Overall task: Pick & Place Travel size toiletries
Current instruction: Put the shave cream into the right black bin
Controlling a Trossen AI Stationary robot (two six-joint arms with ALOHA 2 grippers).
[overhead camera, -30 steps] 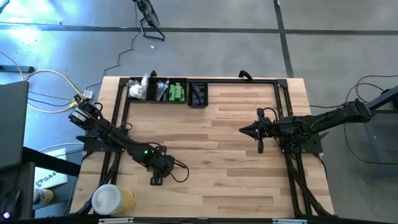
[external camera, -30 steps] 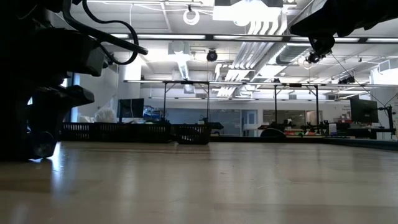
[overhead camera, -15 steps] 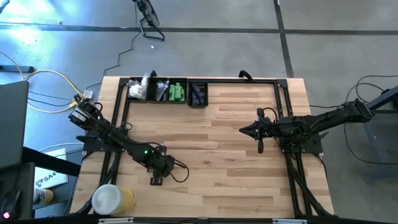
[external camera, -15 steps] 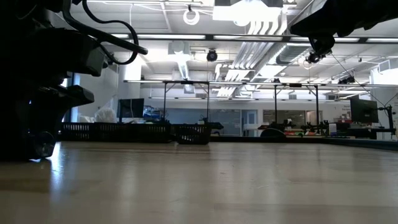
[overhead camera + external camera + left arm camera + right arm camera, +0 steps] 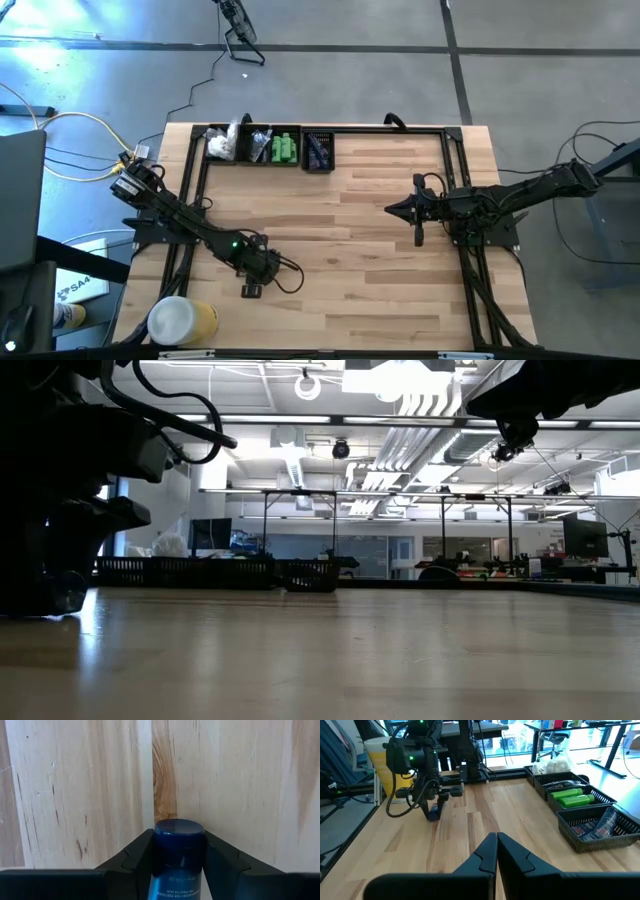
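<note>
My left gripper (image 5: 250,290) stands over the near left of the table, pointing steeply down, shut on a small blue tube (image 5: 178,855) with a dark blue cap. The right wrist view shows the same gripper (image 5: 433,812) low over the wood. The other toiletries lie in black baskets (image 5: 300,132) at the far left edge: white wrapped packets (image 5: 222,145), green bottles (image 5: 283,149) and dark sachets (image 5: 318,152). My right gripper (image 5: 392,210) waits, shut and holding nothing, above the table's right half. My left gripper pinches the blue tube between its two fingers (image 5: 136,857), which sit on opposite sides of it at the cap (image 5: 178,828). The fingers slant steeply down from above and lie along the tube. The cap end points up, toward the wrist camera; whether the tube touches the wood does not show.
A large white-and-yellow cylinder (image 5: 182,320) lies at the table's near left corner, close to my left arm. A black frame (image 5: 400,128) runs along the table's far edge and down both sides. Bare wood lies between the two arms.
</note>
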